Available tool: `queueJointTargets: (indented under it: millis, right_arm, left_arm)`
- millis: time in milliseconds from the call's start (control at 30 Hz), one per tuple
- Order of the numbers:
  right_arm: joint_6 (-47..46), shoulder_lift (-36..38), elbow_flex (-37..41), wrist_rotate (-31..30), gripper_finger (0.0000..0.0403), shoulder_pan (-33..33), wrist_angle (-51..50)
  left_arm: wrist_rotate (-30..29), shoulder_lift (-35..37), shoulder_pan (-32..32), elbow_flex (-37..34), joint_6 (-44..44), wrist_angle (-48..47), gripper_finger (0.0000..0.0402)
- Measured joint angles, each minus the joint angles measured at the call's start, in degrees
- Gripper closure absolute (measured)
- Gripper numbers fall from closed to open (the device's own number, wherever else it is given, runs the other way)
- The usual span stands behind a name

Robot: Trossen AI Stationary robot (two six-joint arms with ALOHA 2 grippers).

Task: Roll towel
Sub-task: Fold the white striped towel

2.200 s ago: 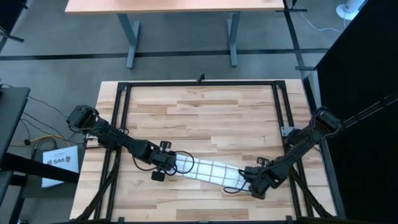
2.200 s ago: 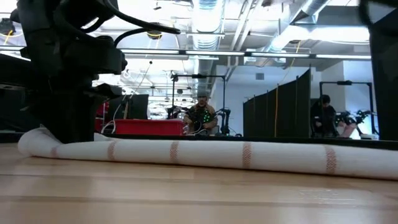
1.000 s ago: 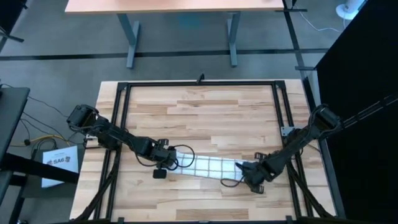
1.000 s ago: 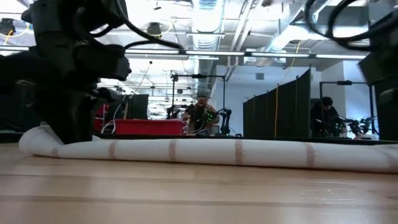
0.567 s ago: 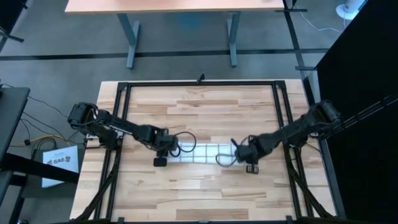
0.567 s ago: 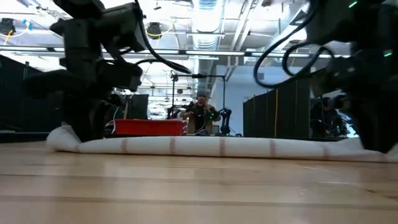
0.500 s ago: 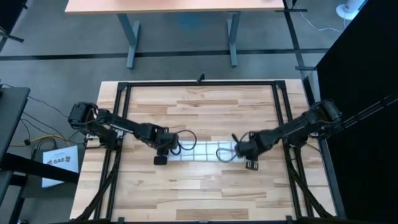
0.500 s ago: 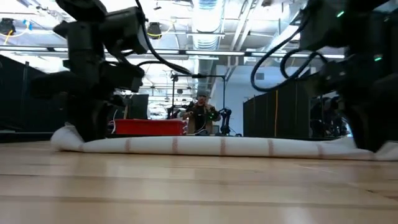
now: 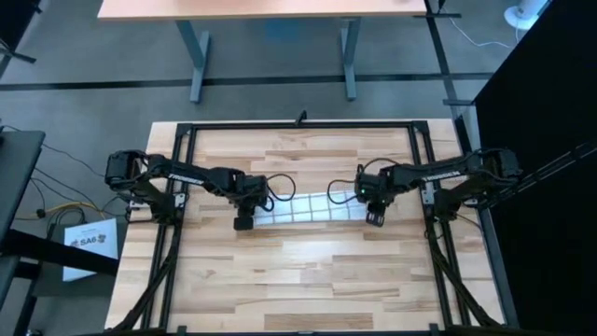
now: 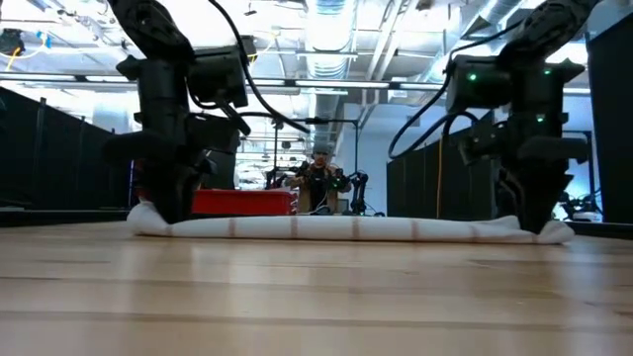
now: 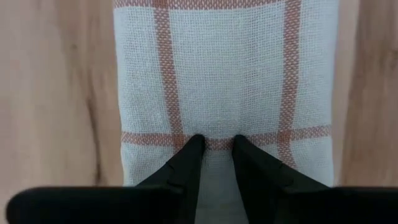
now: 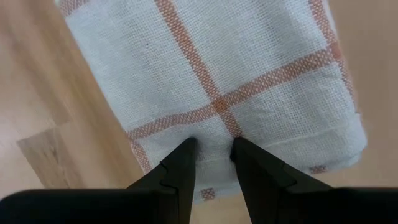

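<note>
Towel (image 9: 303,210) ends lie hidden beneath both tools in the high view, and how many layers the roll holds is hard to make out. It is a long, narrow roll of coarse white weave crossed by reddish-brown lines, lying across the middle of the pale plank table (image 9: 308,280). Left tool (image 11: 214,144) and right tool (image 12: 211,149) each pinch an end, fingers nearly together. Beyond, a person (image 10: 318,181) sits under bright ceiling lights.

A seated person (image 10: 318,184) shows beyond the wooden table (image 9: 308,280).
</note>
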State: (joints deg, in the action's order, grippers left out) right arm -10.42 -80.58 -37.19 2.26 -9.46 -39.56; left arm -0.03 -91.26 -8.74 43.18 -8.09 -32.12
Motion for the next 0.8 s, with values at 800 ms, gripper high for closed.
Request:
queueJointTargets:
  millis: [800]
  right_arm:
    - [2.6, 5.4, -6.5, 0.7, 0.0303, 2.9, -6.9]
  left_arm:
    - [-7.2, 11.4, -0.6, 14.9, 1.6, -19.2, 0.032]
